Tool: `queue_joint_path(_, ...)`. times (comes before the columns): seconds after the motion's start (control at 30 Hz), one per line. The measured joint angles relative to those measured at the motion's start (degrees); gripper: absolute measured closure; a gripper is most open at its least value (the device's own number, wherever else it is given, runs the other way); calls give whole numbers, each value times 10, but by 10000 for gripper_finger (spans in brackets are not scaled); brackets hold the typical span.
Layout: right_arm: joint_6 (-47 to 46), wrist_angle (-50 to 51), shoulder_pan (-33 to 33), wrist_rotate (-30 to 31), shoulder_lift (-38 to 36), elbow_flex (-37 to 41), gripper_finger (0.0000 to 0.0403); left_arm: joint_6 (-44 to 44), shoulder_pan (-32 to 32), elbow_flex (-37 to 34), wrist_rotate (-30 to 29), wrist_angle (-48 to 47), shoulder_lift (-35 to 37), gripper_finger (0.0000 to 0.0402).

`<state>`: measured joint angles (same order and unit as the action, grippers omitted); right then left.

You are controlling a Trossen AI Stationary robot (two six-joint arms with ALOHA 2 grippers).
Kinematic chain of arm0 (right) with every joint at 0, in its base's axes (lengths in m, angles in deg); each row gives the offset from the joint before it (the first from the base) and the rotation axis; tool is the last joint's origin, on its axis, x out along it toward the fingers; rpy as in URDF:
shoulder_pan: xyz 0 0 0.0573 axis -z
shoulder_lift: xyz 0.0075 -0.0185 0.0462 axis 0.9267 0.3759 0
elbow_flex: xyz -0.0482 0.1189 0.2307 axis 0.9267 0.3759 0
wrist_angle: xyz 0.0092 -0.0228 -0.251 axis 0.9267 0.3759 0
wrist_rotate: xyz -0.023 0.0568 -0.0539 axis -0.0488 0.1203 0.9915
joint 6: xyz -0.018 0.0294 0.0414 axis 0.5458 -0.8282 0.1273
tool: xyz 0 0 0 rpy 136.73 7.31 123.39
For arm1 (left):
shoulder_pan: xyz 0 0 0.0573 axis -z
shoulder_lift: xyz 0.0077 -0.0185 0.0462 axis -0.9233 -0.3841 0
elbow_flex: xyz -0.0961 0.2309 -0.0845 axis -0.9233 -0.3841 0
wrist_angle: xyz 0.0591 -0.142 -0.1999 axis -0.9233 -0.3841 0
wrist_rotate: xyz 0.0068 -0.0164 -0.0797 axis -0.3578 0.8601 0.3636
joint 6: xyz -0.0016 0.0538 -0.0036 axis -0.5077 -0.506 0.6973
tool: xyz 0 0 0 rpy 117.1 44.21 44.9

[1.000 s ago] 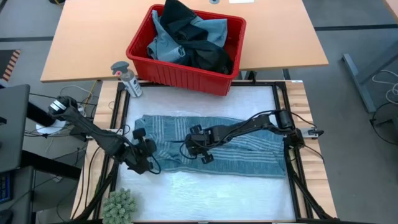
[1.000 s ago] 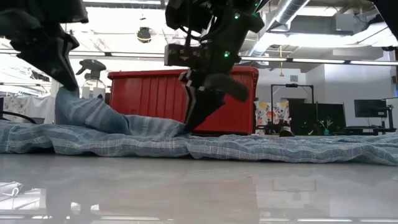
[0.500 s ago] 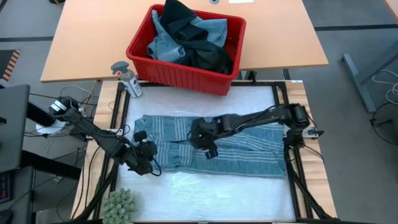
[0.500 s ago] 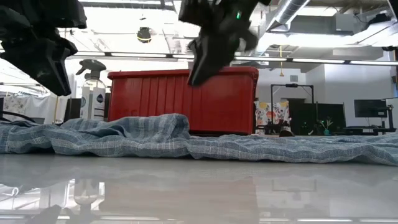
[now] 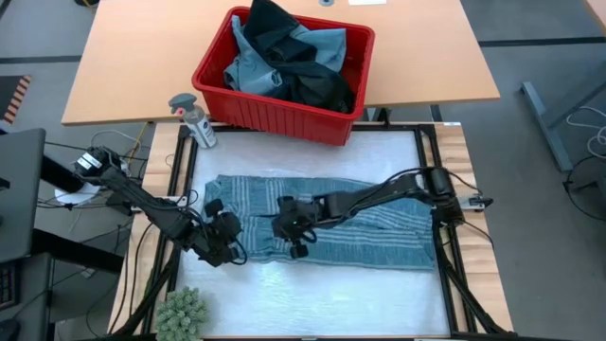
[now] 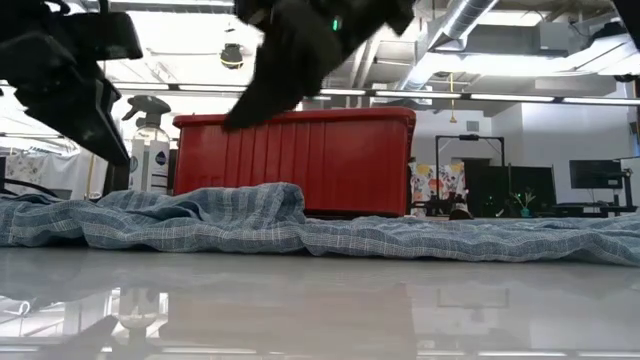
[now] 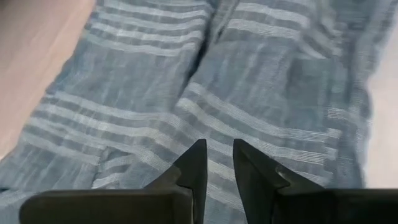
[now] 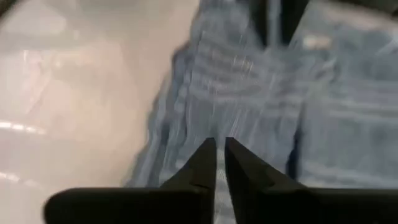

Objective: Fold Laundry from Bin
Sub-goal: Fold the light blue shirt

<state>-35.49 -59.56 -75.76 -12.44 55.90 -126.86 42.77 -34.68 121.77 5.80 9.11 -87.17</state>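
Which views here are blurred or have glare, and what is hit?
Right wrist view: motion blur smears the striped garment. Low view: the right gripper streaks; the glossy table mirrors the ceiling lights. Left wrist view: sharp on the cloth, with the left gripper crisp. High view: even light, mild sheen on the work surface.
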Motion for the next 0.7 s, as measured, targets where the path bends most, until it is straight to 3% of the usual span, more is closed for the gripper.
queue_joint_path(0.2,-4,9,5,-2,45,0,387,17,0,-32,-6,38,0,340)
queue_joint_path(0.47,-7,38,5,-2,54,0,348,32,0,-96,10,112,0,340)
queue_joint_path(0.7,-7,36,3,-2,54,36,355,70,0,-138,41,117,0,341)
